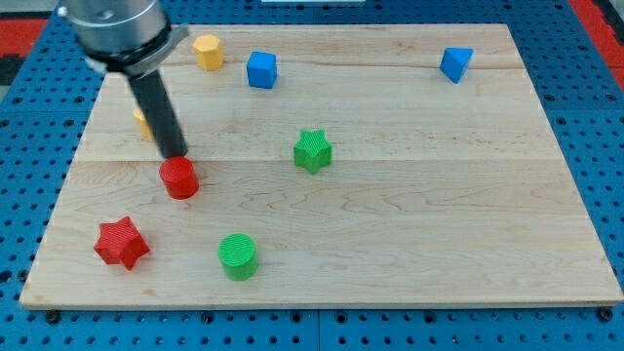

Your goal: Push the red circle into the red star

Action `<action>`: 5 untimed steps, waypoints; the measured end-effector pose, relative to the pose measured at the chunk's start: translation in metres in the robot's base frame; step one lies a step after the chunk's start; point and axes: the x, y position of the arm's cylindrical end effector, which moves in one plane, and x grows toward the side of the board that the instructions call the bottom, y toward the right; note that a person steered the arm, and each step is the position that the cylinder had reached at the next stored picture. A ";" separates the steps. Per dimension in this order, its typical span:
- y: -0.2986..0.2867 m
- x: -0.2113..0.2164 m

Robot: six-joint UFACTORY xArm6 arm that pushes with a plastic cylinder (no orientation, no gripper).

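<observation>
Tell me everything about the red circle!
The red circle is a short, round block, bright red, and looks like ridged plastic. It stands flat on the wooden board, toward the view's left. My tip sits right at its top edge, seemingly touching it. The red star lies apart from it, lower and to the view's left.

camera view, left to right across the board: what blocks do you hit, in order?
red star → red circle → yellow hexagon-like block → green circle → blue cube → green star → blue triangle-like block. Left out: a yellow block mostly hidden behind the rod, and my tip, at the red circle's upper edge.
</observation>
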 end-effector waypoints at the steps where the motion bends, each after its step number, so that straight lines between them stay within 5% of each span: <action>1: 0.023 0.026; 3: -0.051 0.064; 5: 0.031 -0.031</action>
